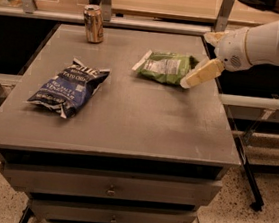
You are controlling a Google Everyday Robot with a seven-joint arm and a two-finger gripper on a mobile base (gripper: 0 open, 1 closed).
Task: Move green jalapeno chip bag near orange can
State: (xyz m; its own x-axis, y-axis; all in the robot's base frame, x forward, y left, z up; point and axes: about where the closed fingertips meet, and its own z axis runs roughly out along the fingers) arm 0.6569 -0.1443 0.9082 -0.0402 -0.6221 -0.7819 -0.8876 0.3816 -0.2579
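The small, crinkled green jalapeno chip bag (167, 67) with a white label lies flat on the dark grey table (127, 127). The cream-coloured gripper (192, 79) slants down against the bag's right end; it is spread wide open. The short orange-bronze metal can (93, 24) stands upright well to the bag's left, farther back. A larger dark blue chip bag (69, 88) lies to its front left.

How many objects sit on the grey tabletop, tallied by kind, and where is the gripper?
Chip bags: 2 (green jalapeno chip bag, dark blue chip bag)
Cans: 1 (orange can)
Total: 3
The gripper is at the green bag's right end.
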